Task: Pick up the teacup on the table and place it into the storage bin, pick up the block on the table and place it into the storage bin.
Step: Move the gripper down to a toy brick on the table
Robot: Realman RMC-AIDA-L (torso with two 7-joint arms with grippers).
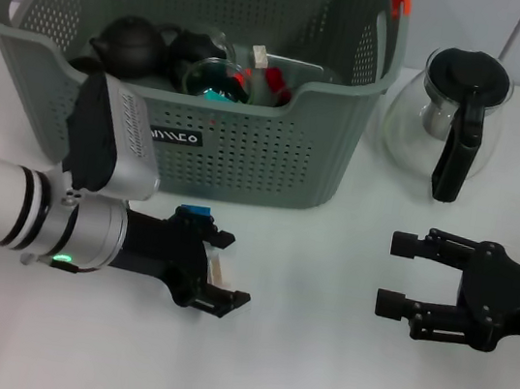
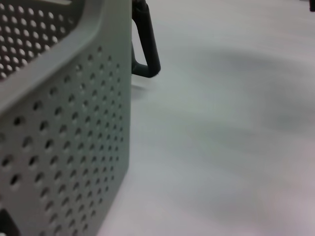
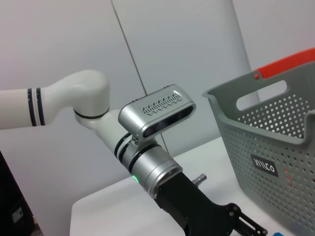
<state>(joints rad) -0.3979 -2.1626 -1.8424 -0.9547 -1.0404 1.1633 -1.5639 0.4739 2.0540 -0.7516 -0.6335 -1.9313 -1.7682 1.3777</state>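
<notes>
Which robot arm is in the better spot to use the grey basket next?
Probably the left. The left gripper sits right in front of the storage bin. The right gripper, open and empty, is farther off, nearer the glass coffee pot.

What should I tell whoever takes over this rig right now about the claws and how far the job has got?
Left claw: open, low over the table in front of the storage bin. A small blue thing sits right beside it, partly hidden; it may be the block.
Right claw: open and empty, in front of the glass coffee pot.
The bin holds a black teapot and glassware. No teacup shows on the table, so that step looks done.
Left to do: confirm the block and put it in the bin.
</notes>
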